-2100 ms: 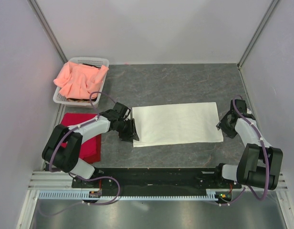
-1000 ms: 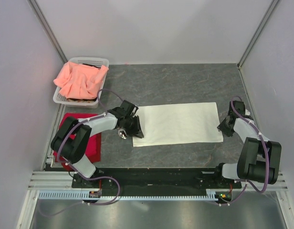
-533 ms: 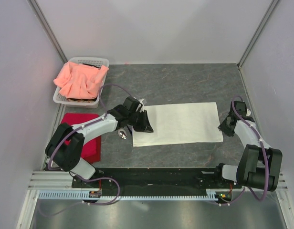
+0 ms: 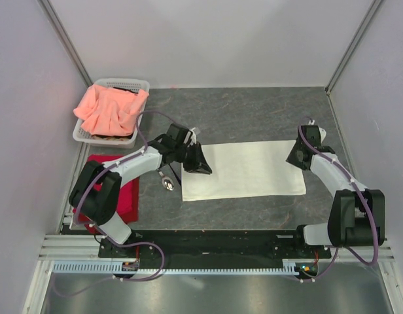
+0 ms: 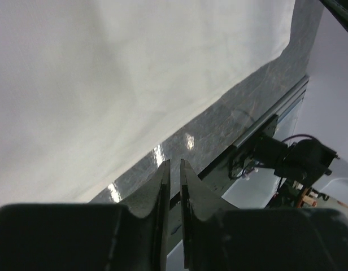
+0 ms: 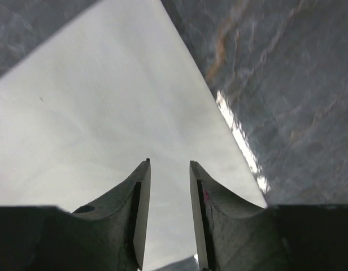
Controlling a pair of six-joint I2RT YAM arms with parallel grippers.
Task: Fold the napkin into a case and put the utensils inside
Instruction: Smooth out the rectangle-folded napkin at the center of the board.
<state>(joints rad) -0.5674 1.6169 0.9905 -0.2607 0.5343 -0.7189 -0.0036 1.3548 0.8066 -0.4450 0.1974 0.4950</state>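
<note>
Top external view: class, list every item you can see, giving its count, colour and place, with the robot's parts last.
napkin: one, cream-white, flat rectangle mid-table
spoon: one, silver bowl, silver handle, on the table left of the napkin
red cloth: one, red, near-left table edge
salmon-pink cloth: one, pink, heaped in the basket
basket: one, white, far-left corner
table: one, dark grey
left gripper: one, black, over the napkin's left end
right gripper: one, black, over the napkin's far-right corner

Grey table (image 4: 254, 111): napkin (image 4: 254, 171) flat mid-table, spoon (image 4: 167, 184) just left of it. Red cloth (image 4: 129, 203) at left edge, basket (image 4: 126, 82) far-left.
</note>
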